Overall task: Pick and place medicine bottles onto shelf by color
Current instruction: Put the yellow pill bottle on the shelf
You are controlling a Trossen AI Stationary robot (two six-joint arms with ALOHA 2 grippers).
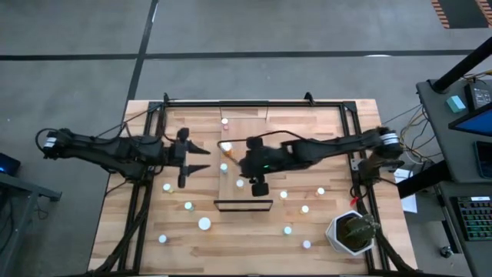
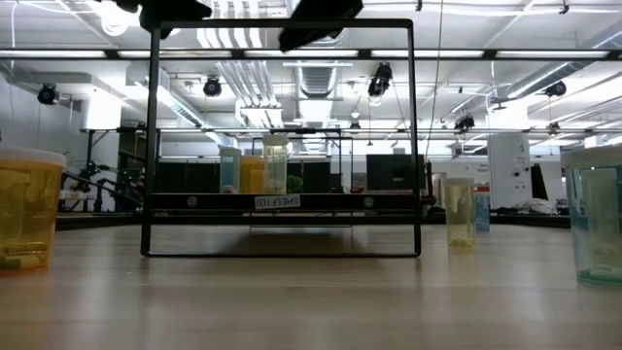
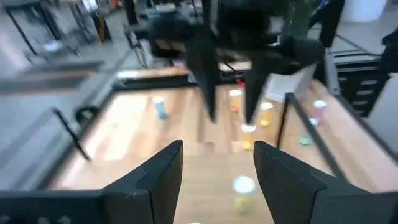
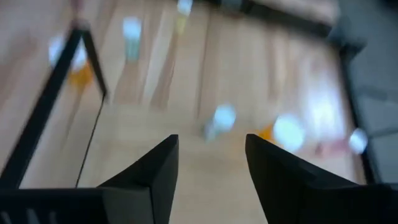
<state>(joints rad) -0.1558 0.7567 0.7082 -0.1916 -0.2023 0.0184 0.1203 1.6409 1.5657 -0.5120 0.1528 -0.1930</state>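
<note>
Grey concrete floor (image 1: 69,31) with dark seams runs round the slatted wooden surface (image 1: 254,238). Overhead, ducts (image 2: 243,78) and hanging lamps (image 2: 212,87) cross a bright ceiling; a cluttered desk (image 1: 469,154) stands alongside.

The table (image 1: 154,223) is showing light brown wood with stripes. The arms are looking black. Little medicine bottles (image 1: 204,224) at the bottom of the high view are wearing white caps. The plant (image 1: 355,231) at the lower right is showing green in a white pot.

Left hand (image 3: 214,171) open, empty; right hand (image 4: 208,165) open, empty.
</note>
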